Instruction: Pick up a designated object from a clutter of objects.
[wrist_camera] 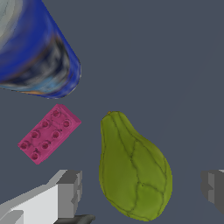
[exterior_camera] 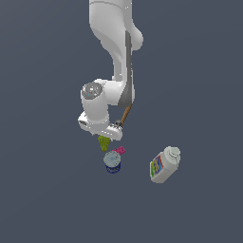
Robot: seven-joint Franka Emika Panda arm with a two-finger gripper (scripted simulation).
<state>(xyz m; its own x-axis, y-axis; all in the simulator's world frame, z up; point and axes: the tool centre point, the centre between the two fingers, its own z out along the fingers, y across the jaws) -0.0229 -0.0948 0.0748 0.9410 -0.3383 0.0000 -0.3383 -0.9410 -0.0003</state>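
Straddling pear [wrist_camera: 133,168] | gripper [wrist_camera: 142,188] spread, gaps both sides | pink brick [wrist_camera: 49,133] near

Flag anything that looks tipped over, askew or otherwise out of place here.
The white bottle stands upright, apart from the rest, at the exterior view's right. The blue can stands upright, beside the pink brick and the yellow-green pear, which sits between the open gripper's fingers. Nothing looks spilled or damaged.

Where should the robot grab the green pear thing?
Probably across the pear at its wide belly, coming straight down from above. It lies flat, and the open gripper already has a finger on each side there. The narrow end sits nearer the pink brick.
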